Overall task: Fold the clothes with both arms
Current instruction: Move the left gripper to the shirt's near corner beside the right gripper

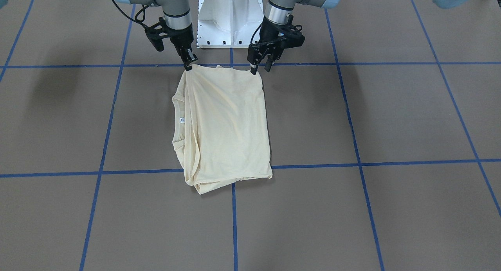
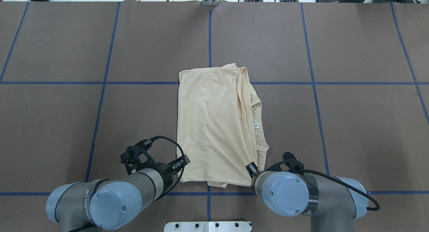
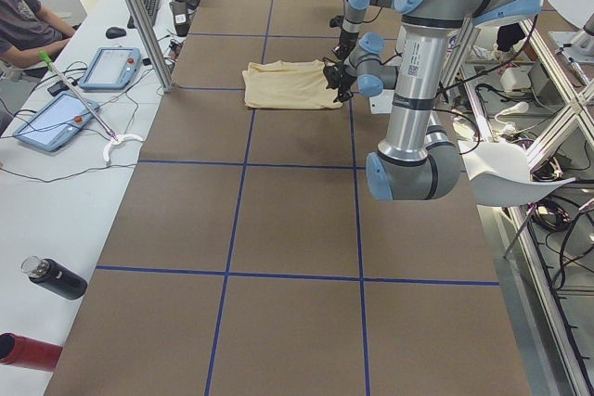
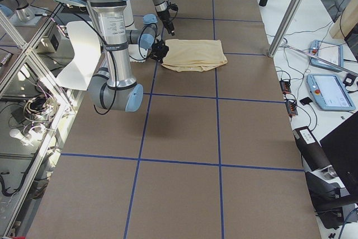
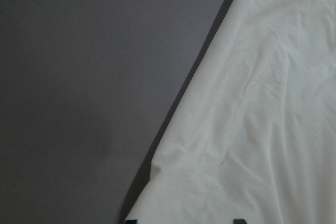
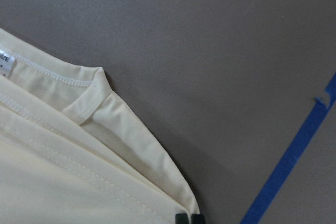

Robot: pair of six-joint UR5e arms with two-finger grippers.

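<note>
Thin and limp, the folded cream T-shirt (image 1: 227, 122) lies flat on the table (image 1: 352, 114) ahead of both tools: the right gripper (image 1: 188, 65) seems pinched closed on one near corner, the left gripper (image 1: 261, 69) spread wide above the other, a good hold.

Blue-taped brown table (image 1: 391, 114), seemingly folded T-shirt (image 1: 227, 122) atop

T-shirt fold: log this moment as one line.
T-shirt: folded, flat | left gripper: open at robot-side corner | right gripper: shut on collar-side robot-side corner

Bare table (image 1: 352, 118) around folded T-shirt (image 1: 227, 126)
</note>
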